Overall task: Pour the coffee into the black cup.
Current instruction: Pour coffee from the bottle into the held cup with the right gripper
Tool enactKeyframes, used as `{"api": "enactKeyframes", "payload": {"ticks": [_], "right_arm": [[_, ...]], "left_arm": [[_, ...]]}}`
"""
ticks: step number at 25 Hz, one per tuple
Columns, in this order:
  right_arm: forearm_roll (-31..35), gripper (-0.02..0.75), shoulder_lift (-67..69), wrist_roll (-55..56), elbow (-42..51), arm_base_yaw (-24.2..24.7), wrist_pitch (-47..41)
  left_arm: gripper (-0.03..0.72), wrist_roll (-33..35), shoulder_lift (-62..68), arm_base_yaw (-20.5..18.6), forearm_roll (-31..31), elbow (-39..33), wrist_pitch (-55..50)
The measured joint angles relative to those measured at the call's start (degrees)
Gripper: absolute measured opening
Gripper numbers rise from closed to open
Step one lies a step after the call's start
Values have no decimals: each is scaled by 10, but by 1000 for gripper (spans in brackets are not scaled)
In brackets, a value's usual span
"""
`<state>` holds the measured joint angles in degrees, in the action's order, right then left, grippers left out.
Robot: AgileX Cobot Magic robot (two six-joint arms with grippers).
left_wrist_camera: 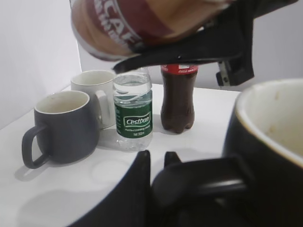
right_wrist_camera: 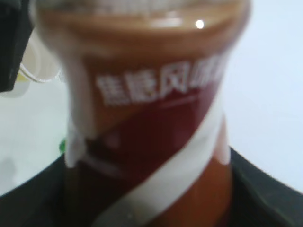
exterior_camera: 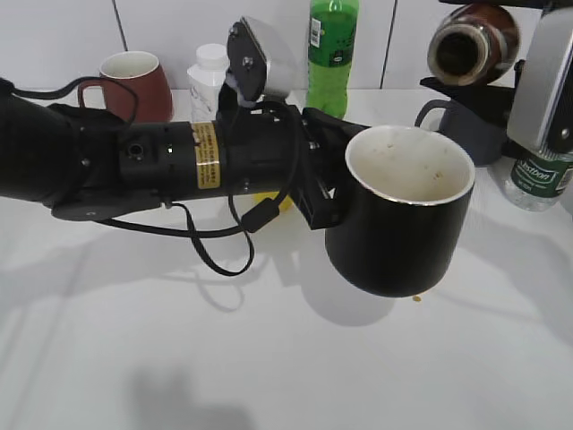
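Left gripper point(exterior_camera: 318, 184) was pinching the handle of the black cup point(exterior_camera: 403, 210) and held it off the table point(exterior_camera: 179, 358), rim tipped toward the camera. Right gripper point(left_wrist_camera: 227, 42) was clamped around the coffee bottle point(exterior_camera: 473, 43), tilted at the cup's 1 o'clock, its open mouth facing the camera, above the rim. A green soda bottle point(exterior_camera: 332, 54) stood at 11 o'clock.

The glossy black cup point(exterior_camera: 405, 215) hangs tilted above the worktop's middle, white inside; the coffee point(exterior_camera: 473, 43) bottle is held tipped in the air near the far right corner.
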<state>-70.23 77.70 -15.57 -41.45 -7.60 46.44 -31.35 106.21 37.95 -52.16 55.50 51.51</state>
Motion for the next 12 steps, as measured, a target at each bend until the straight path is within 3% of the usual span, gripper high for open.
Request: {"api": "enactKeyframes", "payload": {"ticks": [12], "right_arm": [[0,527,0,-79,0,0,-1]], "left_arm": [[54,0,8,1,-1,3,23]]}}
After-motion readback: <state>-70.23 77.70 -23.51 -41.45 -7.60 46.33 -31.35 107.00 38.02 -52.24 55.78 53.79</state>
